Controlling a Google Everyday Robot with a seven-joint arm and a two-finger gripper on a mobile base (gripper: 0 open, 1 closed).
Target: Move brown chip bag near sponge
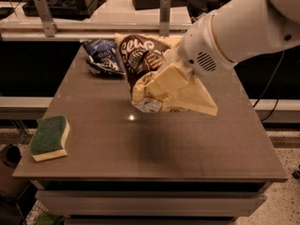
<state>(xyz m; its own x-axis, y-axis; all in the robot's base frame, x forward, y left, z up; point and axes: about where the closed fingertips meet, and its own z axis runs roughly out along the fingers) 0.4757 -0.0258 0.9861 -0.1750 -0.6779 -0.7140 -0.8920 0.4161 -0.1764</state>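
Gripper: closed on the crumpled brown-and-tan foil chip bag, holding it above the grey table.
Sponge: green-topped, yellow-based rectangle, front-left edge, well apart.

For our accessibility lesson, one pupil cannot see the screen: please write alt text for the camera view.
A robot's claw holds a brown chip bag in the air above the middle of a table. A green sponge lies at the table's front left corner, and a blue chip bag lies at the back left.
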